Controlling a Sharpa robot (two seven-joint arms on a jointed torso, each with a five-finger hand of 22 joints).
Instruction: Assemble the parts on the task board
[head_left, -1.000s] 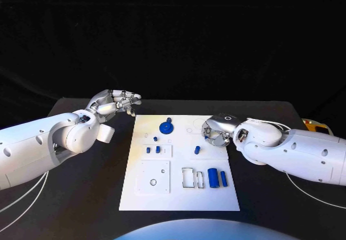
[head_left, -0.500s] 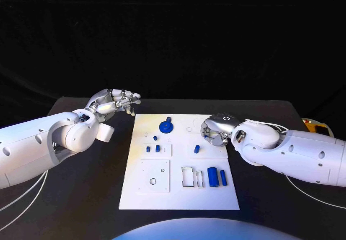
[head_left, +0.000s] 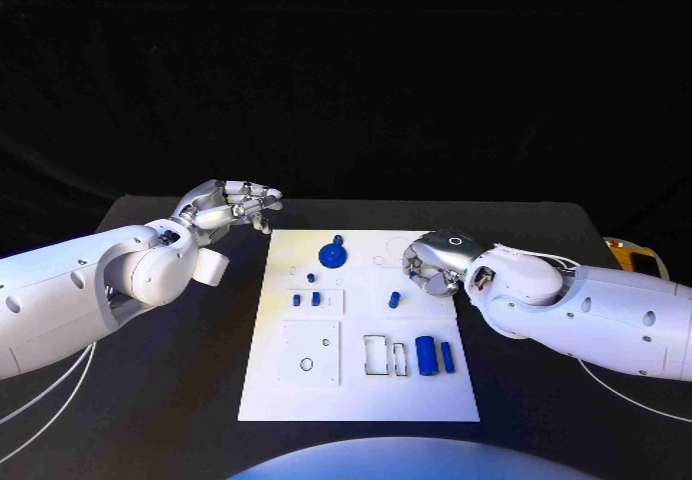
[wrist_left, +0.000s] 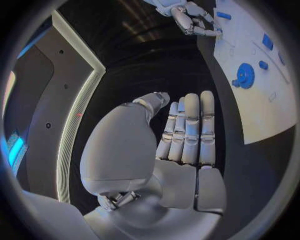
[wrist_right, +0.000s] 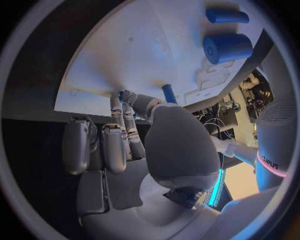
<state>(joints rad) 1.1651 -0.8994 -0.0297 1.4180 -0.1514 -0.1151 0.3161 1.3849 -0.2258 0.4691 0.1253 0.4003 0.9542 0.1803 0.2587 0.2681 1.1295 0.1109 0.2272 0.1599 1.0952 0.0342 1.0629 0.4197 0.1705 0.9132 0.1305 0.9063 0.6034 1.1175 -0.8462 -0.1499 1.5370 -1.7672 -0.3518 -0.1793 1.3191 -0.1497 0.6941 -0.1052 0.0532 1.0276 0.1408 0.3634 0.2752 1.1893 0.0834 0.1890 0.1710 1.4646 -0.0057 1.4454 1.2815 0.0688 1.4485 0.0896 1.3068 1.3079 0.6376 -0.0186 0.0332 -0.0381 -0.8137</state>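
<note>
Centrally, on the black desk (head_left: 173, 400), lies the white board (head_left: 361, 395), carrying the blue parts: a disc (head_left: 333, 256) at its far end, three small pegs (head_left: 306, 298) left of centre, one peg (head_left: 394, 298) right of centre, and a thick cylinder (head_left: 427, 354) beside a thin one (head_left: 447, 357) nearer me. My left hand (head_left: 231, 208) hovers off the board's far left corner, fingers straight and pressed side by side, thumb alongside, holding nothing. My right hand (head_left: 433, 264) sits over the board's right edge, fingers curled toward the surface; whether they pinch anything I cannot tell.
</note>
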